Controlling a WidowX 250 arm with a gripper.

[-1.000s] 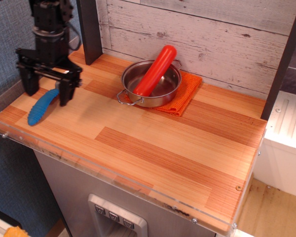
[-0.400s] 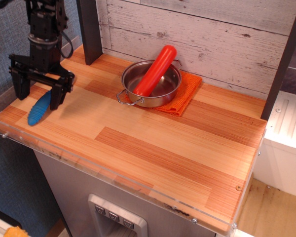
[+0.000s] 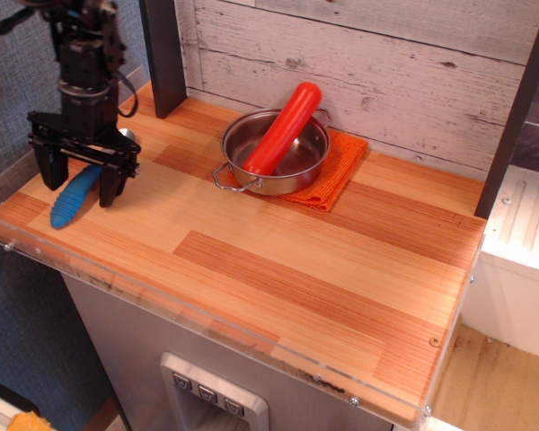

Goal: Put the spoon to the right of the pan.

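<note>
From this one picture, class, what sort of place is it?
Probably a toy kitchen set: a wooden counter against a whitewashed plank wall, a steel pan on an orange mat, and a blue-handled spoon.

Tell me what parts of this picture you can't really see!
- Spoon: the gripper straddles its blue handle and hides the middle of it; only a sliver of the silver bowl shows behind the arm.
- Gripper: its fingers look spread, but whether they touch the spoon or the table cannot be told.
- Pan: the red cylinder covers part of its inside.
- Orange cloth: mostly hidden beneath the pan.
</note>
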